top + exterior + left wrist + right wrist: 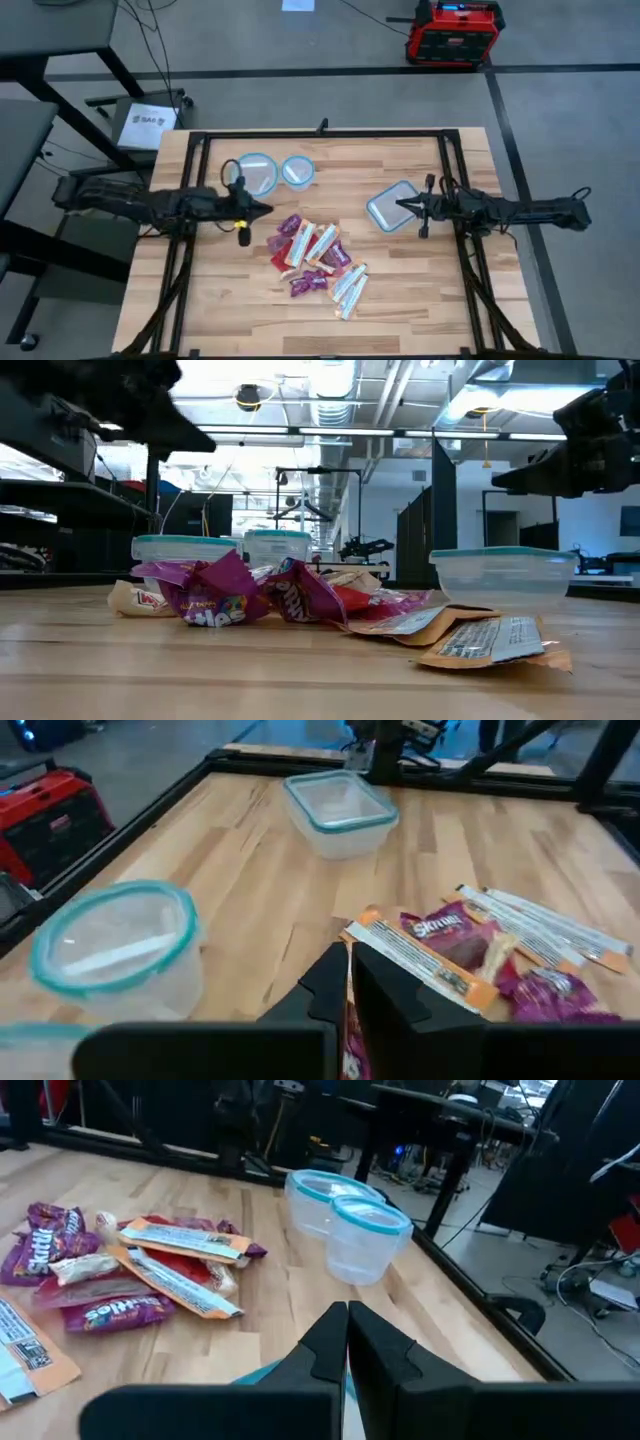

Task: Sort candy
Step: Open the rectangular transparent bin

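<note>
Left gripper (265,209) hovers above the table (420,300) beside the large round container (254,173), fingers closed on nothing. A small round container (297,171) sits just right of the large one. The candy (315,260) lies heaped mid-table, between the arms and nearer the front edge; wrappers overlap, so an exact count is not possible. "Skittles" reads on a purple packet (440,925); other print is too small to make out. The square container (391,206) stands right of the heap, partly covered by the right gripper (402,205), whose fingers are closed and empty. A red case (452,32) sits on the floor beyond the table.
</note>
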Controlling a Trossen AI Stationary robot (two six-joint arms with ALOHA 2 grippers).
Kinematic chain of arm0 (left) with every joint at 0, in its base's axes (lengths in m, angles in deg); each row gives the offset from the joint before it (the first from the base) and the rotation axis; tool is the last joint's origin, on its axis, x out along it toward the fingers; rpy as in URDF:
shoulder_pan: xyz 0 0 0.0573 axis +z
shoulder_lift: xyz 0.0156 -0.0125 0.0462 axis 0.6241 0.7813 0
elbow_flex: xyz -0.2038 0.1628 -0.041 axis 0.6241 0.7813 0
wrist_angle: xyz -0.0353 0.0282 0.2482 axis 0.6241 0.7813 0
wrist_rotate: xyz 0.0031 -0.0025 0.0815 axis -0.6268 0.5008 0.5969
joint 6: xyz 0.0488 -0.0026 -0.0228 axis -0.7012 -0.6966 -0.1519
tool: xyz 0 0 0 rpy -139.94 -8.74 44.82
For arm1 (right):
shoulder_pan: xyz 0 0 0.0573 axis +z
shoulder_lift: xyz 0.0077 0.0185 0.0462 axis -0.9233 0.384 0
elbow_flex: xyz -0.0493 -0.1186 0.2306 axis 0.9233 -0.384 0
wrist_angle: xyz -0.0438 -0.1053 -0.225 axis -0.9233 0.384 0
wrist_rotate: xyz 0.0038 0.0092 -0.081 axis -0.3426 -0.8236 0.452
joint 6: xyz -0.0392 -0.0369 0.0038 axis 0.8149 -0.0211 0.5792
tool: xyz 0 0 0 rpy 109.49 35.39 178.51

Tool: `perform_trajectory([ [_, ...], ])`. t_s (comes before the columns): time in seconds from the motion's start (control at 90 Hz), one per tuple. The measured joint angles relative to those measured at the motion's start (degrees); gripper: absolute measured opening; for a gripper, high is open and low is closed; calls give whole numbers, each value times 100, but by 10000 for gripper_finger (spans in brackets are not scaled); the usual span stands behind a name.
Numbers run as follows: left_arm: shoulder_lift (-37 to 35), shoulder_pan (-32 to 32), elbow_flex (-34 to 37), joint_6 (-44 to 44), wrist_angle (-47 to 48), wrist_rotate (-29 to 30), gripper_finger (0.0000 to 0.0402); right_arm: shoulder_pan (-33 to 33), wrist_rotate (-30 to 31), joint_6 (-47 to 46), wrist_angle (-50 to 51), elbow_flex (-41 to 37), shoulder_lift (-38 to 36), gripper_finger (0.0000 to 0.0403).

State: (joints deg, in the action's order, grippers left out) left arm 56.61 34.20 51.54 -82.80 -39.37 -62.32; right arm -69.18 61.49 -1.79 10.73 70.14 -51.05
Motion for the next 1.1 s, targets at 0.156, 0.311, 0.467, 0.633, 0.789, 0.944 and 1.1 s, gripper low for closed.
perform_trajectory([
  [0.156,729,220,-243,28,-238,-432,6,0,1,-77,0,0,-1,0],
  [0.311,1171,331,-247,78,-787,-644,6,1,0,-346,-5,-1,1,0],
  [0.467,1314,331,-247,-48,-835,-646,6,109,-43,-2389,-37,1,1,0],
  [0.633,1319,331,-247,-17,-837,-648,6,127,-26,-4202,-230,0,-5,0],
  [0.789,1319,350,-247,-152,-839,-654,6,-9,365,-4249,-536,0,-6,0],
  [0.944,1319,508,-247,52,-912,-651,6,-107,357,-4185,-1076,0,79,0],
  [1.1,1321,636,-253,91,-1186,-651,6,-86,327,-3954,-1071,63,484,0],
])
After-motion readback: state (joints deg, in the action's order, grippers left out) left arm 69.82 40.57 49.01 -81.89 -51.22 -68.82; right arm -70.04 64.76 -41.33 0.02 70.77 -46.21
